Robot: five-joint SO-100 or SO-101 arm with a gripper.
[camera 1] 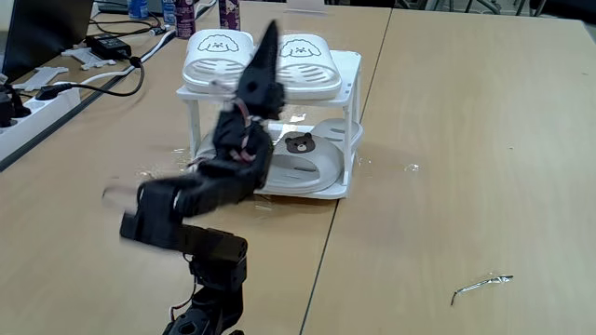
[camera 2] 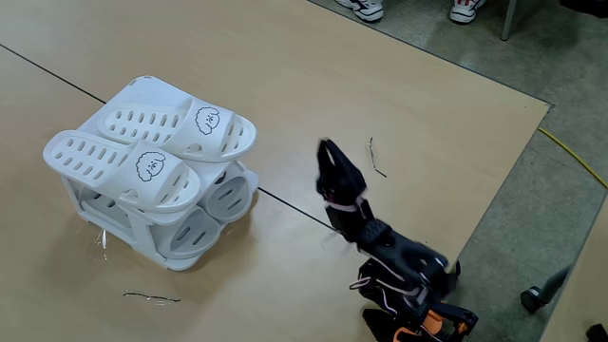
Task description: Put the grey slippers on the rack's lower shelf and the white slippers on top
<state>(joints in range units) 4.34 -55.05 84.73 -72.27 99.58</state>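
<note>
Both pairs look placed: white slippers [camera 2: 157, 147] sitting on top of the rack [camera 1: 352, 88], grey slippers [camera 1: 307, 160] lying on the lower shelf [camera 1: 337, 189]. Judging the step as pulling away w/o clipping the rack, so lifting clear is best. Hand [camera 2: 326, 145] is looking closed & empty, apart from the rack above the bench [camera 2: 399, 104].

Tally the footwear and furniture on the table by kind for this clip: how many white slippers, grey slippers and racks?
white slippers: 2, side by side on the rack's top
grey slippers: 2, on the lower shelf
rack: 1
Total: 5
</note>
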